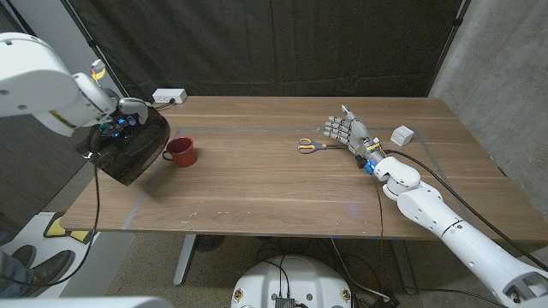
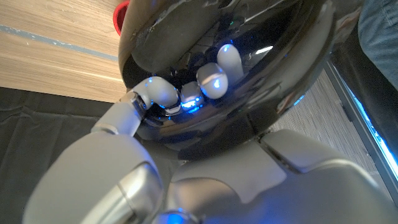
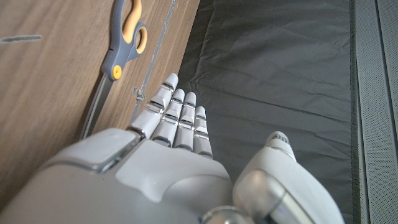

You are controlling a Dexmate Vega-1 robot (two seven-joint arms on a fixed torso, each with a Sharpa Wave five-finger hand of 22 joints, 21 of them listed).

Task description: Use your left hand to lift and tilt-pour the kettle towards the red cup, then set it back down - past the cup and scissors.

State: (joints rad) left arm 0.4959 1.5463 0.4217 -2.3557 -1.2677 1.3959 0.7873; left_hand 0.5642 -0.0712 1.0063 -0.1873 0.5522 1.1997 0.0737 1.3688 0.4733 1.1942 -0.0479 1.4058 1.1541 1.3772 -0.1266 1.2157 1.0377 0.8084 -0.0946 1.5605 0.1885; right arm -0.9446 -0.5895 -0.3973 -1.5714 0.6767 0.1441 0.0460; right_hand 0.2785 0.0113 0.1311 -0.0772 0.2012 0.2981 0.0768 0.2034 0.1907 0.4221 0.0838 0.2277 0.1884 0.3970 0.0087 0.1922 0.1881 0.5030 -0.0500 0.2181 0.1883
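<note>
My left hand [image 1: 120,115] grips the black kettle [image 1: 128,147] from above and holds it off the table, tilted toward the red cup [image 1: 181,151], which stands just to its right at the table's left end. In the left wrist view my fingers [image 2: 214,78] curl into the kettle's glossy black body [image 2: 280,56], and the red cup's rim [image 2: 121,12] peeks out beside it. Orange-handled scissors [image 1: 312,145] lie near the table's middle right. My right hand [image 1: 349,133] hovers edge-on above the table by the scissors [image 3: 118,56], fingers [image 3: 177,121] straight and apart, holding nothing.
A small white cube [image 1: 403,134] sits at the table's right, past my right hand. A white power strip [image 1: 169,97] lies at the back left edge. A dark curtain hangs behind the wooden table [image 1: 282,192]. A person's shoes show at the bottom left.
</note>
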